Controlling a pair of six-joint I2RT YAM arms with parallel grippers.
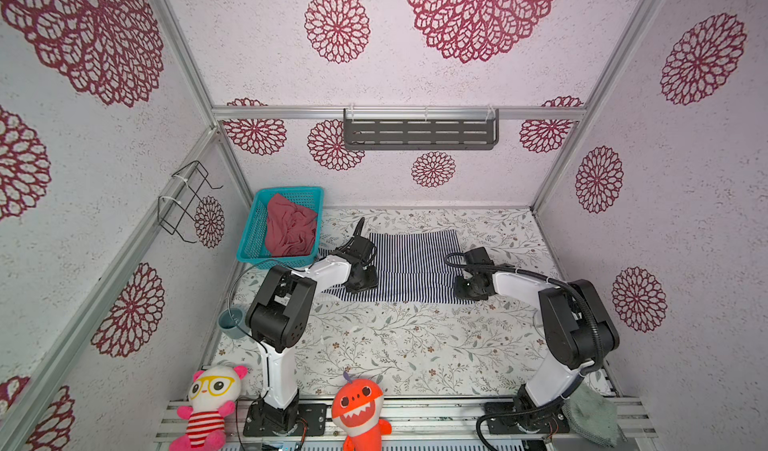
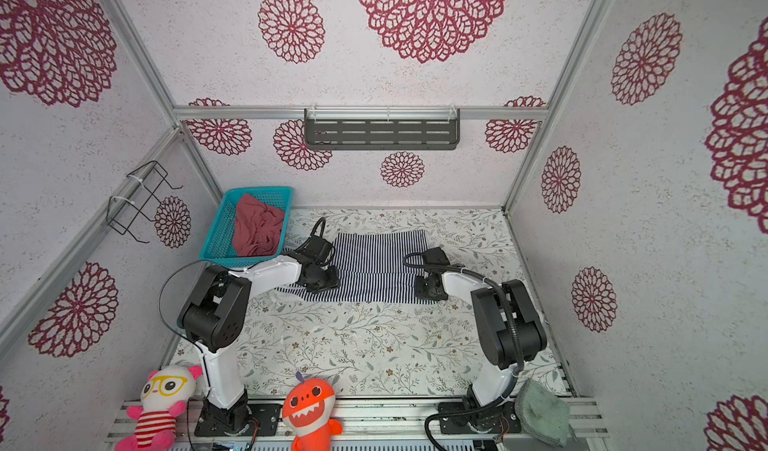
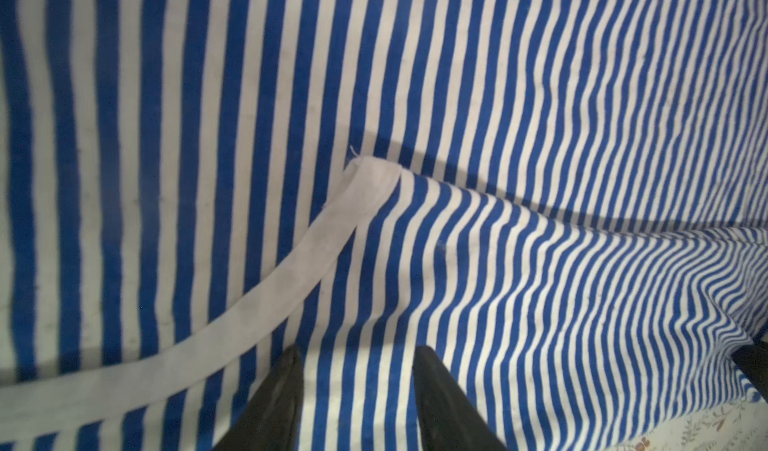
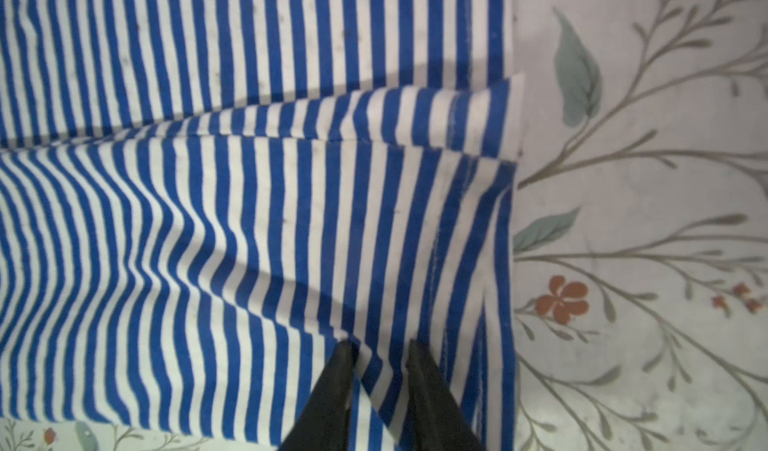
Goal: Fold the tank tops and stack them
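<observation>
Grasping the striped tank top [image 1: 415, 258] at its edge: right gripper [image 4: 380, 347]; cannot tell whether left gripper [image 3: 357, 351] holds it

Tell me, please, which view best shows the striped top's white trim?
Left wrist view: the white trim curves across it, close up. Right wrist view shows only stripes; both top views are too distant.

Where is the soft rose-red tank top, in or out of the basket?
In: the rose-red tank top lies crumpled inside the teal plastic basket.
</observation>
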